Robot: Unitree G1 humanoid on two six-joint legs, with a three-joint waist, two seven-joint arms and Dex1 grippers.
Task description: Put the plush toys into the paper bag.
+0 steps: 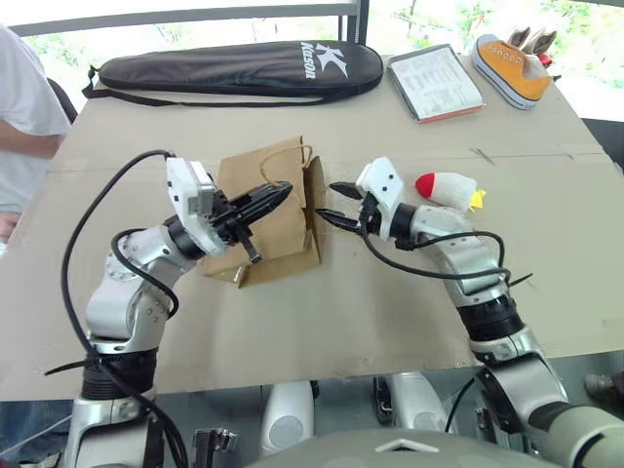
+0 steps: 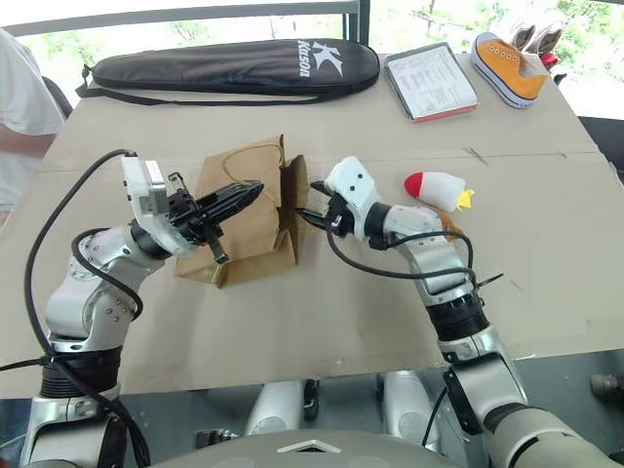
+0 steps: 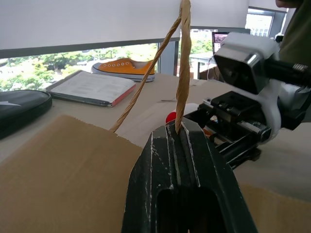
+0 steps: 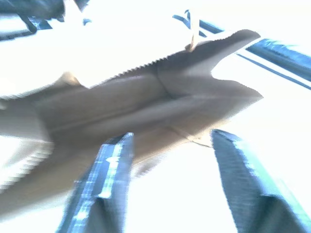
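The brown paper bag (image 1: 288, 239) lies on its side in the middle of the table, its mouth facing my right arm. My left gripper (image 1: 284, 189) hovers over the bag, shut on one twisted paper handle (image 3: 182, 73), which rises taut from between the fingers. My right gripper (image 1: 327, 200) stands open just outside the bag's mouth with nothing between its fingers; the right wrist view looks into the bag's opening (image 4: 160, 107). A white rocket-like plush toy (image 1: 444, 188) with a red tip and a yellow end lies on the table just behind my right forearm.
A long black racket case (image 1: 234, 66) lies along the far edge, with a booklet (image 1: 434, 83) and an orange sneaker (image 1: 512, 68) at the far right. A person in a white shirt (image 1: 24, 117) stands at the left. The table's front edge (image 1: 292, 375) is near.
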